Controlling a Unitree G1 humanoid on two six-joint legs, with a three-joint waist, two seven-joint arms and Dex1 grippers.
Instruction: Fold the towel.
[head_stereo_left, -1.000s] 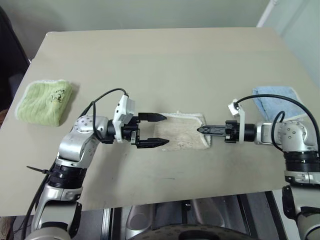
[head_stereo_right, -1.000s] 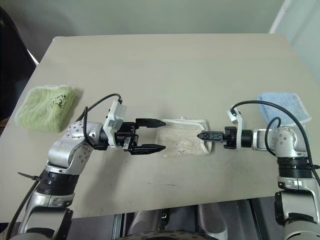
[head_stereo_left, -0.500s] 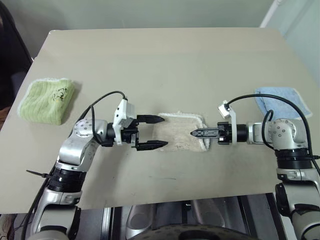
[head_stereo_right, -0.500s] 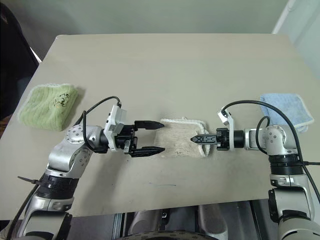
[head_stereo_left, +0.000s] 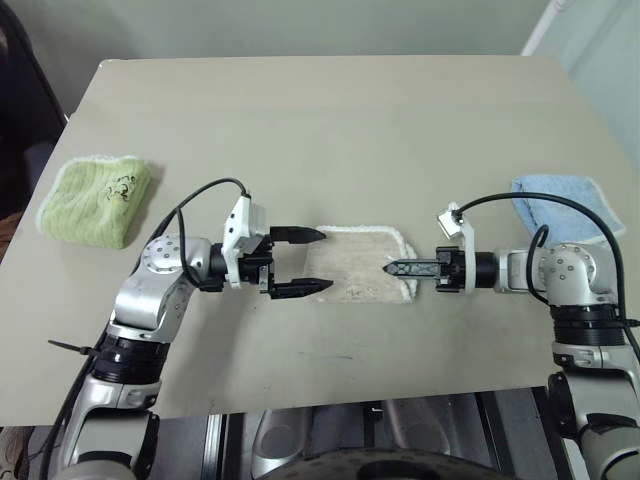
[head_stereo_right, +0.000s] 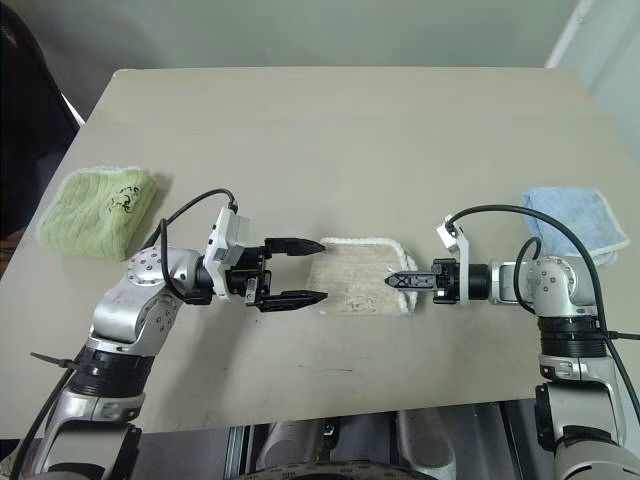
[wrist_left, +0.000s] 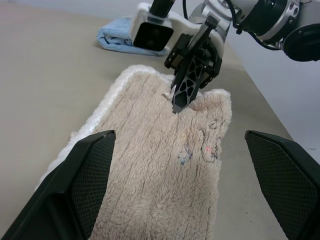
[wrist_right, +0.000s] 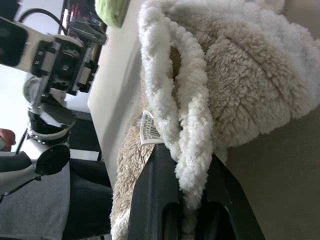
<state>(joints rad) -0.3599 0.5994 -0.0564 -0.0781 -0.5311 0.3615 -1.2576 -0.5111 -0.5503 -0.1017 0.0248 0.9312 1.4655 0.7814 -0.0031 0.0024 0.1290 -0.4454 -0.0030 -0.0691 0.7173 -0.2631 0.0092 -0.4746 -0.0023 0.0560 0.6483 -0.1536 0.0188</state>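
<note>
Towel (head_stereo_left: 355, 272): soft, light, limp terry, likely sagging when lifted; right gripper (head_stereo_left: 391, 268) is pinching its white edging, left gripper (head_stereo_left: 322, 261) is gaping empty.

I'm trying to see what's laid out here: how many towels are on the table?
3. The beige towel lies in the middle between the two arms, a folded green towel sits near the table's left edge, and a folded blue towel near its right edge.
</note>
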